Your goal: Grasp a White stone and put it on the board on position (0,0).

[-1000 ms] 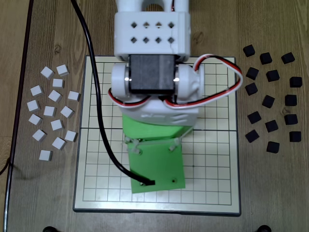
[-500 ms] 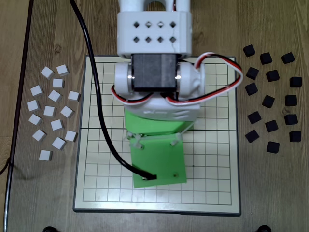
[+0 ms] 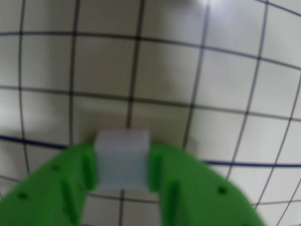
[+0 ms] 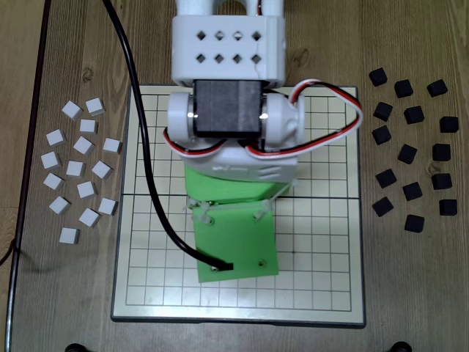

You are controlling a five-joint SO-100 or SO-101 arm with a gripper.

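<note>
Sitting squarely between the two green fingers, the white stone (image 3: 122, 160) is a small pale cube held by its side faces, so the gripper (image 3: 123, 162) is closed on it and holds it over the board (image 3: 225, 94). In the wrist view the stone hangs over the grid with a line crossing just beyond its far edge; the blur hides whether it already touches the surface. The fixed view hides the stone entirely under the green gripper (image 4: 234, 242) and the white arm (image 4: 231, 95), which reach down the middle of the board (image 4: 322, 220) towards its lower half.

The step in hand appears to be setting the stone down and releasing it here. Which corner counts as (0,0) cannot be read from the pictures, but the arm should stay here and make sure the cube rests centred on the crossing. Keep the grip steady until the release, since only the two side faces are held. Release only once the stone sits flat, and part the fingers gently so it does not skid.

The loose white stones (image 4: 80, 172) lie beside the board on the left of the fixed view, the black stones (image 4: 414, 147) on the right.
</note>
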